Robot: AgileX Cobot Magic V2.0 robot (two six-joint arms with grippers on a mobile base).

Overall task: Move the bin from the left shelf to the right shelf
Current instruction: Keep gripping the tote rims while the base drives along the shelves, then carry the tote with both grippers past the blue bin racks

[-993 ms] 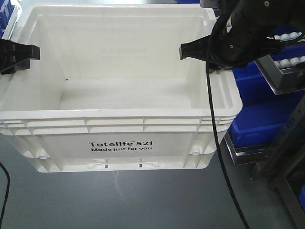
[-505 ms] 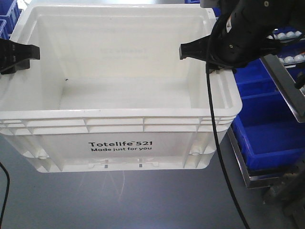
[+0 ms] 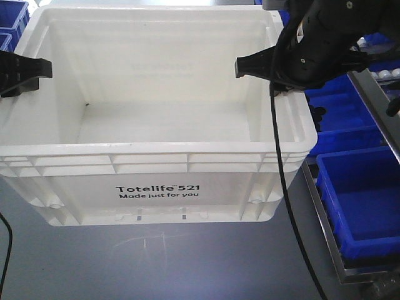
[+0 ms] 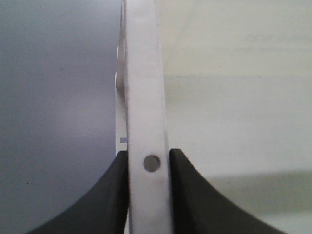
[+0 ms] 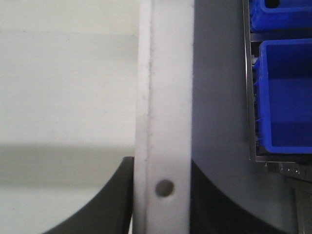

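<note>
The bin, empty inside, is held above the grey floor. The left gripper pinches its left rim and the right gripper its right rim. Both arms should travel level and together, or a rim may slip. The blue bin at right looks empty
</note>
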